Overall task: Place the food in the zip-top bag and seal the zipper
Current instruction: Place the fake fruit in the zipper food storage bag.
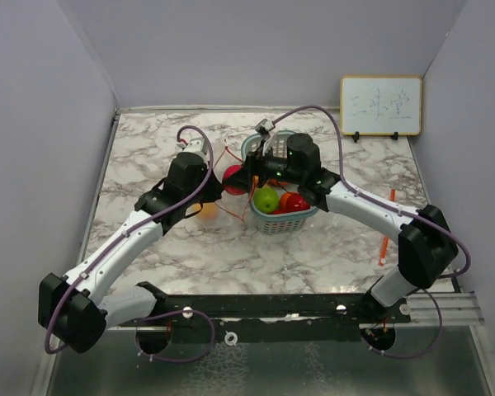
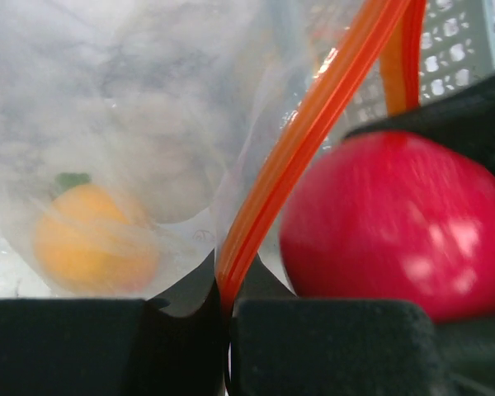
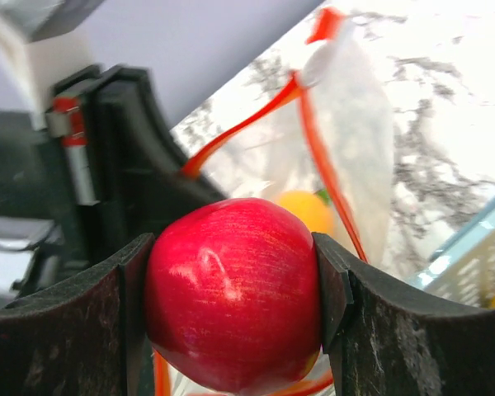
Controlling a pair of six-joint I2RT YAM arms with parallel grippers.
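Right wrist view: the right gripper clamps a red toy apple between its two pads, just beside the mouth of the zip-top bag. The left gripper is pinched tight on the zipper at the bag's mouth edge. An orange fruit lies inside the clear bag, while a green apple sits in the teal basket beside the bag

Robot test cell in a lab, marble-patterned worktop boxed in by plain pale panels behind it and on both its sides, small whiteboard propped at the worktop's far right corner, cabled left arm and right arm bolted to a black rail along the worktop's near edge
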